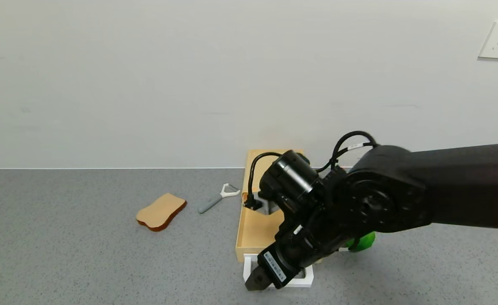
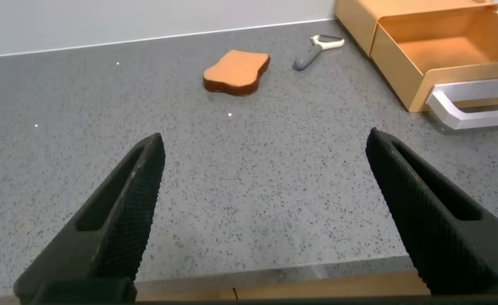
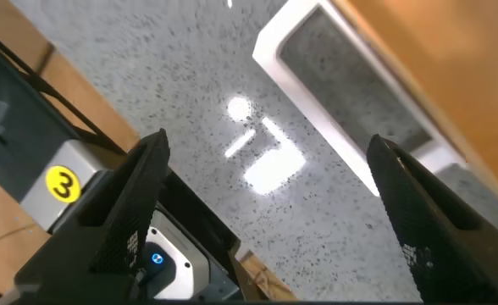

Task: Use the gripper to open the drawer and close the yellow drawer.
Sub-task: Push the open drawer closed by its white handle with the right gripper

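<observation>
The right arm crosses the head view from 3 o'clock and hides most of the yellow drawer: only its left wall, a strip of floor and the far case edge at 12 o'clock show. The drawer stands pulled out toward the robot, its white handle partly covered by the right tool, which hangs at 6 o'clock just past the handle's near rail. In the right wrist view the tool's fingers are spread wide and released, gripping nothing, with the handle apart from them above bare counter. A green object peeks out from under the arm; what it is cannot be told.

The left tool is out of the head view; its own camera shows it released and wide apart, well above the counter, near the front edge.

Open counter lies at 9 o'clock of the drawer, where a bread slice lies well apart from it and a peeler right beside it.
</observation>
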